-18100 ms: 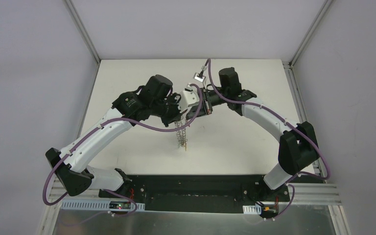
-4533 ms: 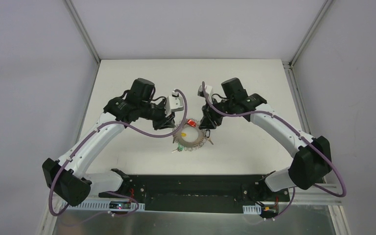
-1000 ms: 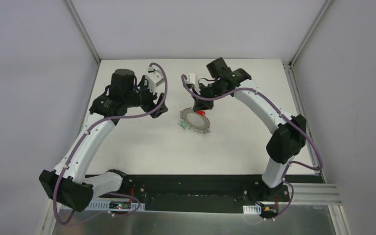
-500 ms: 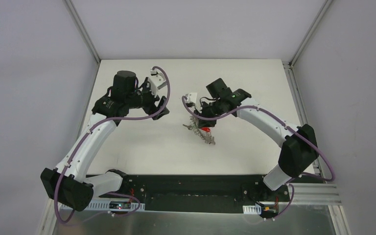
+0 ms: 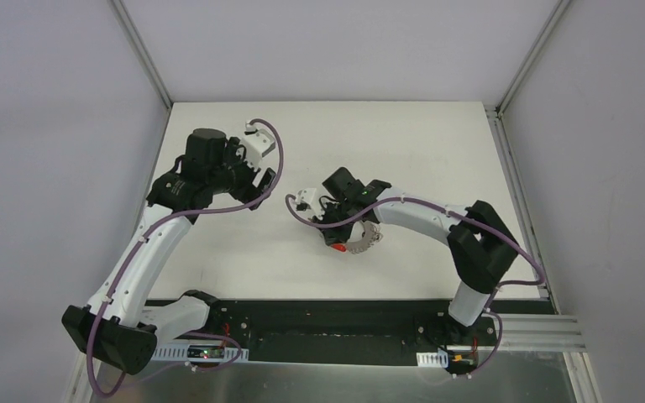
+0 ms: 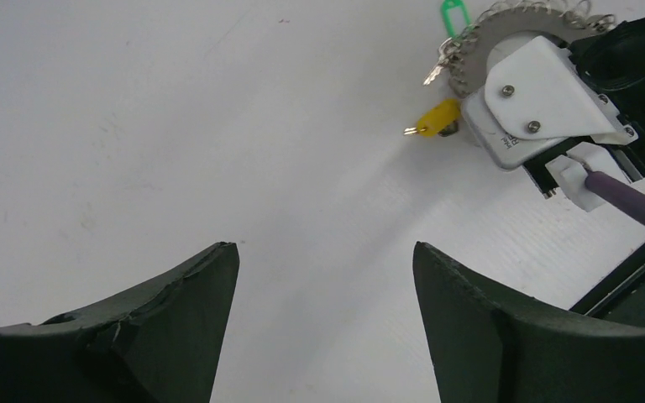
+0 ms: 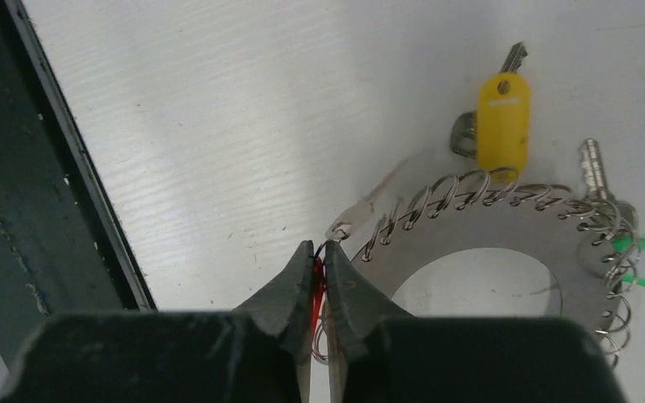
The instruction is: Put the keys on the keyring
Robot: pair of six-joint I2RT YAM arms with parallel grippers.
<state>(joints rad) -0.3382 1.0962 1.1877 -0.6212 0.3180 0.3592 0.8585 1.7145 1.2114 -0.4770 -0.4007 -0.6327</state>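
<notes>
The worktop (image 5: 243, 252) is mostly bare white, with everything bunched near the middle, under the right arm. The left hand (image 6: 323, 248) hangs well off to the side with its fingers spread wide and nothing between them, so it isn't doing any work at this point.

The right hand (image 7: 319, 252) is down low at the edge of the keyring (image 7: 504, 227), which lies flat on the worktop. Its fingers are pinched nearly together on a thin sliver of red, which looks like the red key (image 7: 317, 281). The yellow key (image 7: 503, 117) and green key (image 6: 451, 18) sit right at the coiled rim and seem to be hooked on already. No black key shows up anywhere.

So this looks like the red key's turn. It can't be made out whether it's actually caught in the coil. Next move probably needs the ring held steady, maybe by that idle left hand, while the red key gets worked along the wire. Fiddly stuff, because the coil can easily snag or slide.
</notes>
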